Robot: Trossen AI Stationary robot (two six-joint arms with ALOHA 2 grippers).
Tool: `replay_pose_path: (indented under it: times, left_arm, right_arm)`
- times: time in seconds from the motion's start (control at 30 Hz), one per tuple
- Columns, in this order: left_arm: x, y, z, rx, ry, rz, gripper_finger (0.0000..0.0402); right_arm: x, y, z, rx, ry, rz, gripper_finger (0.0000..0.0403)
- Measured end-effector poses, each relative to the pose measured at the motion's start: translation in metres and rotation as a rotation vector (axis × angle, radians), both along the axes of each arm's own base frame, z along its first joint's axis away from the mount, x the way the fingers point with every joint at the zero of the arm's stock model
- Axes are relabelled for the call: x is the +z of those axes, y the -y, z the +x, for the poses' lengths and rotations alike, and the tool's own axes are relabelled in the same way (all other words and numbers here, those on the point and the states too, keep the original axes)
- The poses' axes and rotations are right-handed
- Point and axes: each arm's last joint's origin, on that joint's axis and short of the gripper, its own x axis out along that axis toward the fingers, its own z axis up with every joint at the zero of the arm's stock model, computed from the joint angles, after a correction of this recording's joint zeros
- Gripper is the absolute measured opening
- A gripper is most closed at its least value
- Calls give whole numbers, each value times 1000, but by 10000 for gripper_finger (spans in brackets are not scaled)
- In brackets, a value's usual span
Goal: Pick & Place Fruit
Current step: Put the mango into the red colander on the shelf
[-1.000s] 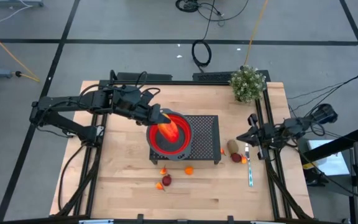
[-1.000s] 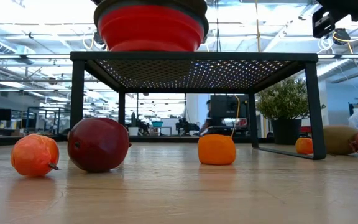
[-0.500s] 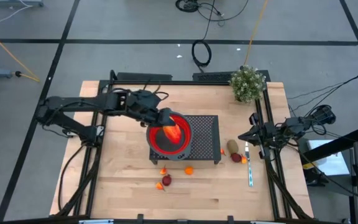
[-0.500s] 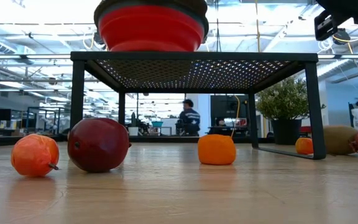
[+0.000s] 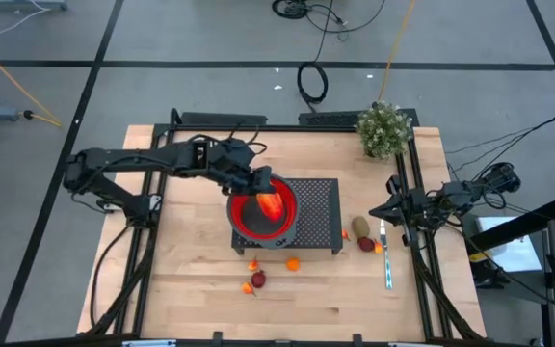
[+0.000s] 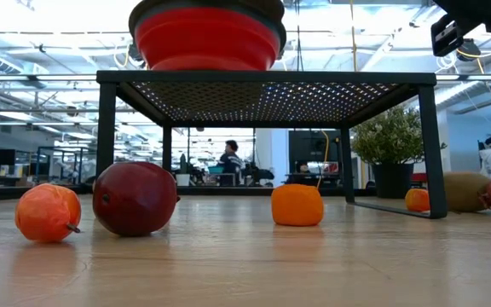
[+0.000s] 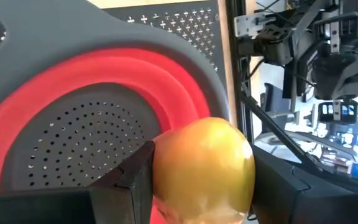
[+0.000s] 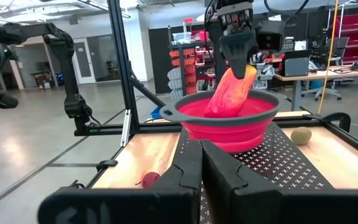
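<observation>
A long red-orange-yellow fruit (image 5: 269, 204) (image 8: 230, 92) is held over a red bowl (image 5: 244, 225) by my left gripper (image 5: 261, 190) (image 8: 240, 59), which is shut on it. The bowl stands on a black mesh stand (image 5: 319, 207). My right gripper (image 5: 378, 213) (image 8: 201, 152) waits shut at the table's right edge. More fruit lies on the table: a brown oval (image 5: 359, 226), a dark red piece (image 5: 366, 244), small orange ones (image 5: 292, 263) (image 5: 253, 265) and a dark red one (image 5: 258, 280) (image 6: 135, 198). My left gripper pinches the fruit's upper, yellow end (image 7: 169, 165) between its two fingers (image 7: 135, 177). The fingers slant down from the table's left. The fruit hangs tilted below them, its red lower end (image 8: 215, 107) down inside the bowl; whether it touches the bowl's bottom I cannot tell.
A green potted plant (image 5: 383, 128) stands at the far right corner. A thin pale-handled utensil (image 5: 387, 262) lies near the right edge. Bare wood (image 5: 191, 280) shows in front of the stand. Black frame rails (image 5: 417, 241) run along both table sides.
My left gripper has gone toward the table's right edge and down, toward the bowl, still shut on the fruit. The fruit has sunk with it, and its lower end now sits deeper in the bowl.
</observation>
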Motion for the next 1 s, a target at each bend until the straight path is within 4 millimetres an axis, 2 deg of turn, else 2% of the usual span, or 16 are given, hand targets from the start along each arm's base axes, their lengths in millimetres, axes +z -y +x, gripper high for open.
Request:
replay_pose_path:
  times: [0.77,1.0]
  left_arm:
    - [-21,-1,15,-2,-78,9,193]
    - [-19,-1,16,-7,-54,10,204]
  right_arm:
    - [0,0,0,0,0,1,0]
    - [0,0,0,0,1,1,0]
